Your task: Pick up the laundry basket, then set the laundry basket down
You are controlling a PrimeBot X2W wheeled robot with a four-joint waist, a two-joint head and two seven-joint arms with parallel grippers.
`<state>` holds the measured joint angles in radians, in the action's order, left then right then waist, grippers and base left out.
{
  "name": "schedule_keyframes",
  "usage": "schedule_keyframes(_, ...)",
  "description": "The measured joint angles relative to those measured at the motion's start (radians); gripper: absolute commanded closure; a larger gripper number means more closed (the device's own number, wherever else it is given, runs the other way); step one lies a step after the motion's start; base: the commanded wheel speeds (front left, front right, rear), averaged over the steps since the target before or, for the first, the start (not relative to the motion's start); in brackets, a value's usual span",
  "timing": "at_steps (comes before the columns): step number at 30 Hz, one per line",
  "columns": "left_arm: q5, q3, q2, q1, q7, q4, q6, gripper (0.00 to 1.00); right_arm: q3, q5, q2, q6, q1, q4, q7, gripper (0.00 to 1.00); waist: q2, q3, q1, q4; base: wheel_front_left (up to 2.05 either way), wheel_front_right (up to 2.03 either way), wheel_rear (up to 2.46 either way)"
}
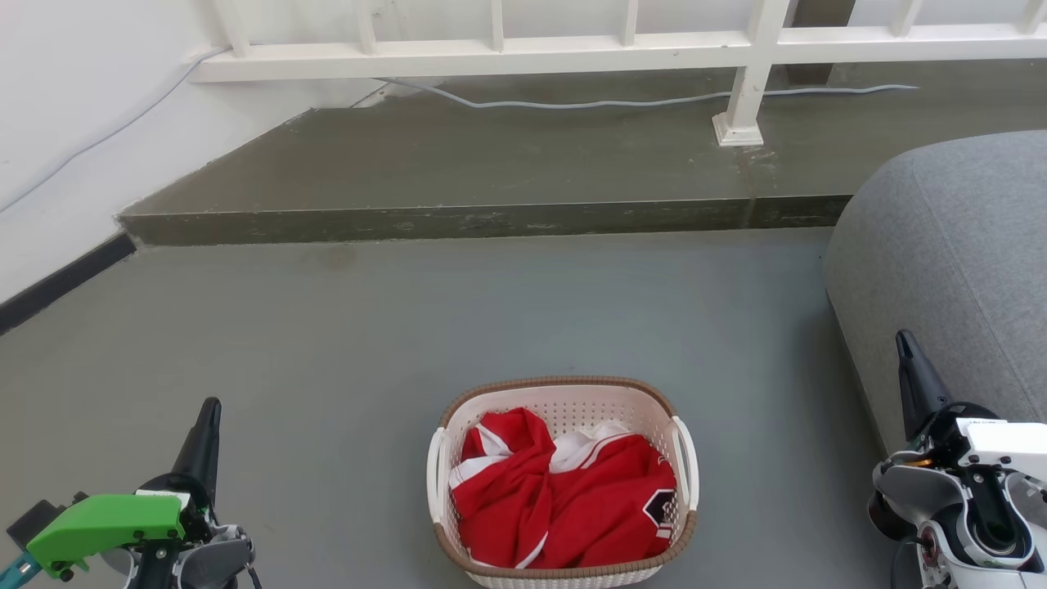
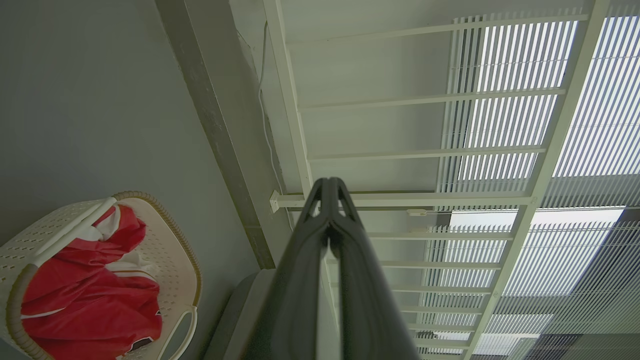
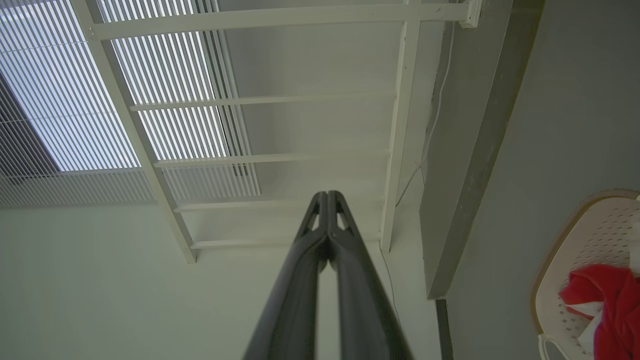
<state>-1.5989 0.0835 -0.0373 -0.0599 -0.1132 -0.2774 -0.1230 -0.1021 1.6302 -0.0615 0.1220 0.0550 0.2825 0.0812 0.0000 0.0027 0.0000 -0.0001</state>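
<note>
- Cream-white laundry basket [image 1: 561, 381], bottom centre, between left end effector [image 1: 210, 411] and right end effector [image 1: 906, 348], touching neither.
- Both pinched together, empty.
- Wrist views add window blinds [image 2: 590, 125].

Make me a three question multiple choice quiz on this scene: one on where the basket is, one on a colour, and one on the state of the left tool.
1. Where does the laundry basket stand?
A. On a table top
B. On the grey floor
C. On a chair seat

2. What colour is most of the garment inside it?
A. Blue
B. Green
C. Red

3. How is the left tool?
A. Fingertips together, holding nothing
B. Clamped on a basket handle
C. Spread wide open

Answers:
1 B: in the head view the basket's base sits on the grey floor.
2 C: the cloth in it is red with white trim and a dark patch.
3 A: the left wrist view shows the fingertips meeting in the air, with the basket off to one side.
</note>
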Motion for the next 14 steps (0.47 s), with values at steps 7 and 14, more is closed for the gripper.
schedule_keyframes(7, 0.0, 0.0, 0.0, 0.0, 0.0, 0.0, 0.0, 1.0, 0.0, 0.0, 0.0, 0.0, 0.0, 0.0, 0.0, 1.0, 0.0, 0.0, 0.0, 0.0, 0.0, 0.0, 0.0)
schedule_keyframes(14, 0.0, 0.0, 0.0, 0.0, 0.0, 0.0, 0.0, 1.0, -0.001, 0.0, 0.0, 0.0, 0.0, 0.0, 0.0, 1.0, 0.0, 0.0, 0.0, 0.0, 0.0, 0.0, 0.0)
